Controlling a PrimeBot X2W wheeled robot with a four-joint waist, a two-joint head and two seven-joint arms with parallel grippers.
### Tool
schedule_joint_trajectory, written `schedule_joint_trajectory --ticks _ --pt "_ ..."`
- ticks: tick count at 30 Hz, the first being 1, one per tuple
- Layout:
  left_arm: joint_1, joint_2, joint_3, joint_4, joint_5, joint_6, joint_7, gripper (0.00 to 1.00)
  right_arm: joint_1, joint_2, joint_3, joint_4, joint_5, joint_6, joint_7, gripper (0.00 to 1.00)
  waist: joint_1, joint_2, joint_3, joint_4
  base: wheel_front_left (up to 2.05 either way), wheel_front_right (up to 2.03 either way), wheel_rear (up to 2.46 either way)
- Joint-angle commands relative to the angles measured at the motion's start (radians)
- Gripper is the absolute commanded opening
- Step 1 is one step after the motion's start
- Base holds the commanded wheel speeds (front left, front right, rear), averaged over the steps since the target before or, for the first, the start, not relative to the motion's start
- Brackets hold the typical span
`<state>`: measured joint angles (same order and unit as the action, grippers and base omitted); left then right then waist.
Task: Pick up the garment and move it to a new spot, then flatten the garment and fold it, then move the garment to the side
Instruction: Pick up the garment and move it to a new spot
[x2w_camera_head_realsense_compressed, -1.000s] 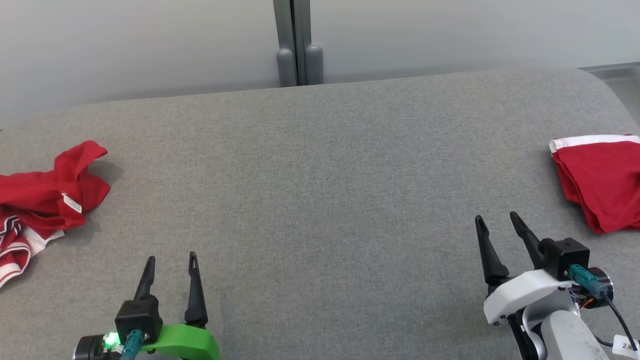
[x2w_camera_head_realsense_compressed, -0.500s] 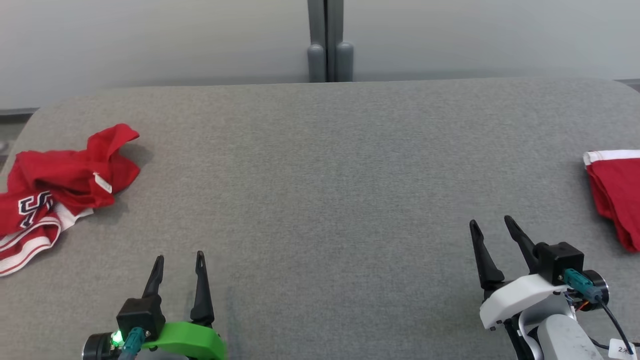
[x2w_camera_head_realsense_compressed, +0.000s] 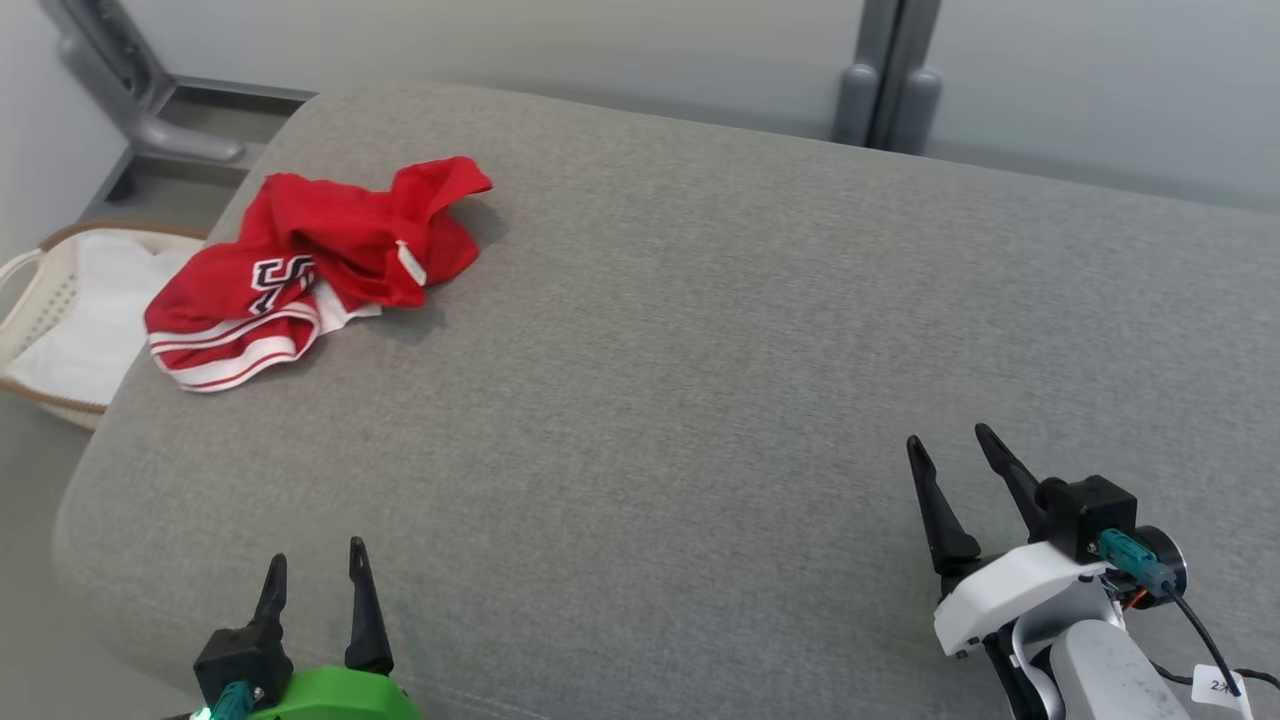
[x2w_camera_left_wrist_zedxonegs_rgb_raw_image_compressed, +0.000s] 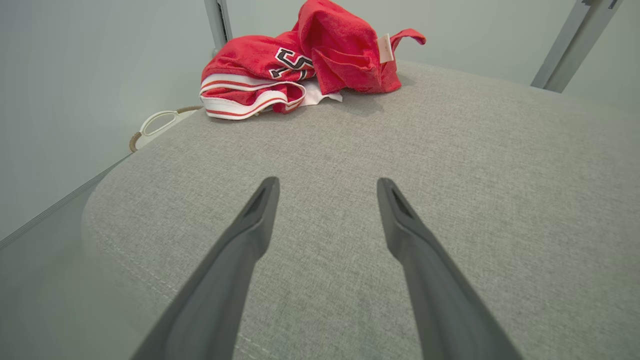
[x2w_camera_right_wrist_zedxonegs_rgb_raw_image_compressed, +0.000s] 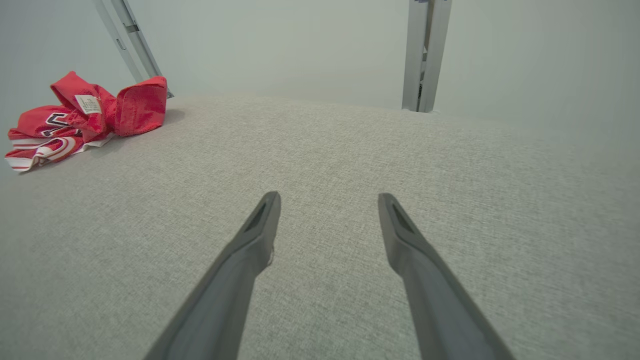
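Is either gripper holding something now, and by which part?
Nothing is held. The left gripper and right gripper are open, apart from the red garment.

Bright, even, soft light in all views; colours clean. Head view is slightly smeared by motion. Shirt (x2w_camera_head_realsense_compressed: 330, 250) throws a short, fuzzy shadow on the grey cushion (x2w_camera_head_realsense_compressed: 700, 350), on its side toward the right gripper (x2w_camera_head_realsense_compressed: 946, 434), so light comes from above & a bit beyond. Wrist views are wide-angle: cushion edge bows, posts (x2w_camera_right_wrist_zedxonegs_rgb_raw_image_compressed: 422, 55) lean at the sides. Fingers (x2w_camera_left_wrist_zedxonegs_rgb_raw_image_compressed: 235, 270) of the left gripper (x2w_camera_left_wrist_zedxonegs_rgb_raw_image_compressed: 327, 180) go soft & smeared near the bottom edge. Weave is crisp just ahead of the tips, softer further out. Wall (x2w_camera_right_wrist_zedxonegs_rgb_raw_image_compressed: 300, 45) beyond reads flat pale, slightly darker twd corners.
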<state>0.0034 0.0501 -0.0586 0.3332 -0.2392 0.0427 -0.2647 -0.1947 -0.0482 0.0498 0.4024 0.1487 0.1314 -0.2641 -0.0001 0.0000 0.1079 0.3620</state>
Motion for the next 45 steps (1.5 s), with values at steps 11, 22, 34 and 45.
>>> schedule_joint_trajectory --ticks 11,22,34,45 --pt "0.028 0.002 0.053 0.013 -0.074 0.004 0.001 1.00 -0.006 -0.006 0.031 0.014 0.022 -0.002 0.000 1.00 0.0001 0.0000 0.019 0.181 0.00 0.00 0.00" --pt "-0.218 0.001 0.139 0.120 -0.075 -0.100 0.001 1.00 -0.069 -0.006 0.059 -0.014 -0.044 -0.002 0.000 1.00 0.0001 0.0000 0.142 0.083 0.00 0.00 0.00" --pt "-0.574 0.073 0.235 0.316 -0.025 -0.165 0.001 1.00 -0.155 -0.026 0.090 -0.061 -0.067 -0.002 0.000 1.00 0.0001 0.0000 0.289 -0.023 0.00 0.00 0.00" --pt "-0.787 0.189 0.220 0.524 -0.079 -0.174 0.001 1.00 -0.218 -0.042 0.113 -0.108 -0.060 -0.002 0.000 1.00 0.0001 0.0000 0.396 -0.118 0.00 0.00 0.00"
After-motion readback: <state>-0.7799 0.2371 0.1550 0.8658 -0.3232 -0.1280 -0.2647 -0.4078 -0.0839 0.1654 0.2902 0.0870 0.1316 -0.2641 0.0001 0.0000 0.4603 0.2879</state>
